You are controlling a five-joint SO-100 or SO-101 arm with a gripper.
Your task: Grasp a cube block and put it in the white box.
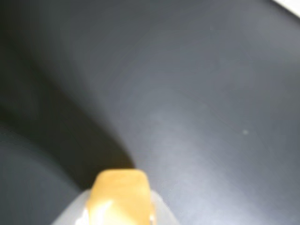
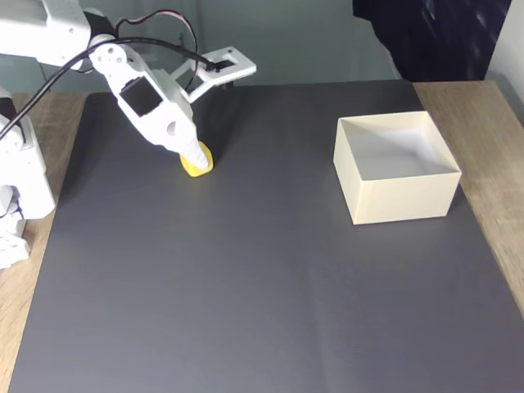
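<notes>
Jaws closed around the small, rigid, likely light cube block near the worktop's far-left corner, gripped across opposite flat faces.

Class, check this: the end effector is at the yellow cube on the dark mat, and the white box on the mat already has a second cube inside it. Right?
Not quite. In the fixed view the white box is empty; nothing lies inside it. The rest holds: the end effector is at the yellow cube on the dark mat.

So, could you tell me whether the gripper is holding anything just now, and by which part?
Yes: the gripper is holding the cube block, its white fingers closed on opposite sides.
</notes>
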